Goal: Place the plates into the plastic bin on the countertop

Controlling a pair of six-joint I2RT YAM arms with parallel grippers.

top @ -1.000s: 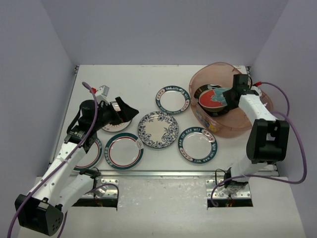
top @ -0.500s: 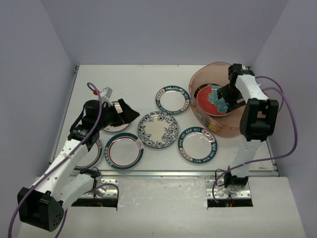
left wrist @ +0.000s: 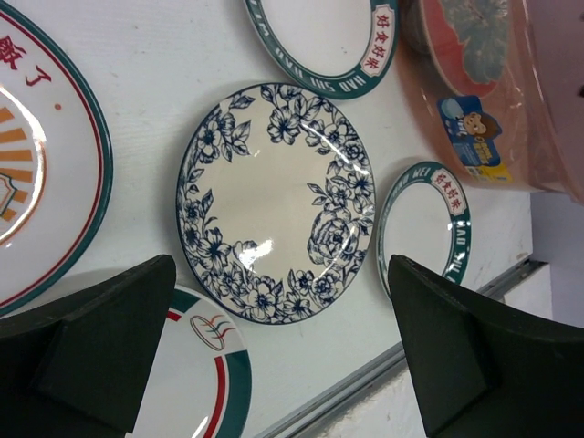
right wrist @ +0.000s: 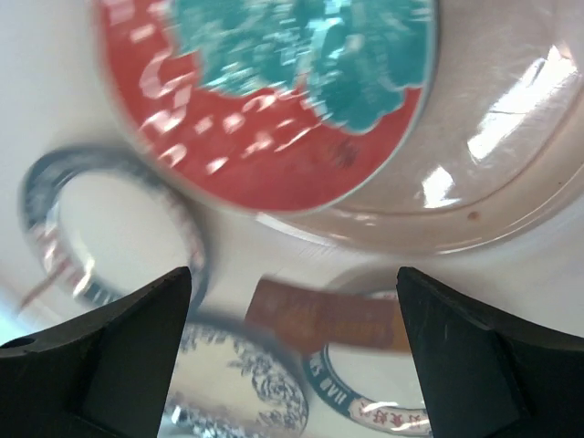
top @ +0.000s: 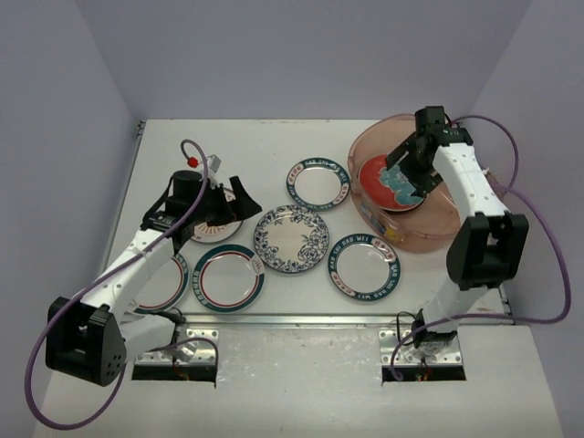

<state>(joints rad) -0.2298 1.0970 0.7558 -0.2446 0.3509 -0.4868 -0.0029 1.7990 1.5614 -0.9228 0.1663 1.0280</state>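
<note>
Red-teal floral plate lies inside the pink plastic bin; other plates dot the countertop.

The left arm hides most of one plate. In the right wrist view the red plate is blurred and cut off at the top.

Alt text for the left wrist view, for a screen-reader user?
A blue floral plate lies on the white countertop, framed by the open, empty left end effector. Teal-rimmed lettered plates lie around it; top right, the pink plastic bin holds a red plate.
</note>
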